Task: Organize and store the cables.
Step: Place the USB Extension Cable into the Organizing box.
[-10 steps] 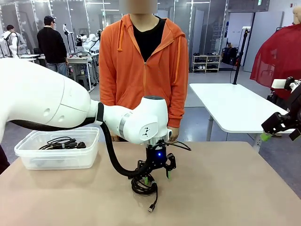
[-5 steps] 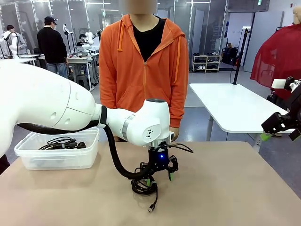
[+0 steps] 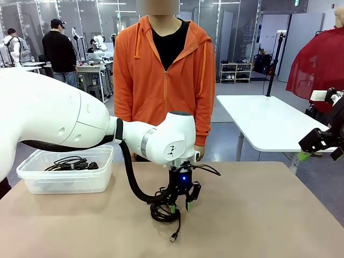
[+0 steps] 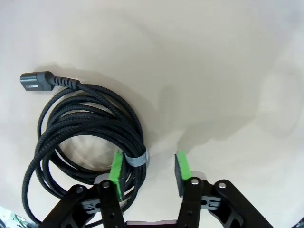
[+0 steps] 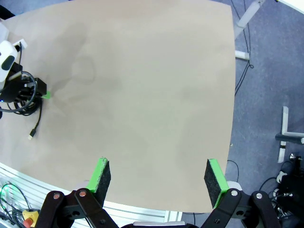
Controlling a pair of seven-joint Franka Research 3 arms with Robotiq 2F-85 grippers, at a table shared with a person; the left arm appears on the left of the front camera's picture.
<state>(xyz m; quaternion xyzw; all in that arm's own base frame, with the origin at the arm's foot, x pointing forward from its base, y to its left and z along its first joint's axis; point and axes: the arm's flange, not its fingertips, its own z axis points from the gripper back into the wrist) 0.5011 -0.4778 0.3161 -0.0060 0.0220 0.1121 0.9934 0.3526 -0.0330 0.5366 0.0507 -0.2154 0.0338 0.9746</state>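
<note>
Clear plastic bin (image 3: 32, 181) on tan table (image 3: 258, 215), far left (white table (image 3: 269, 121) behind).

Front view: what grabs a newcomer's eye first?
The big white left arm sweeping in from the left, its claw down at mid-table on a coiled black cable; in the wrist view one pad touches the coil and the jaws are only partly closed. Behind it stands a person in an orange hoodie. At far left, a clear bin holds more cables.
</note>
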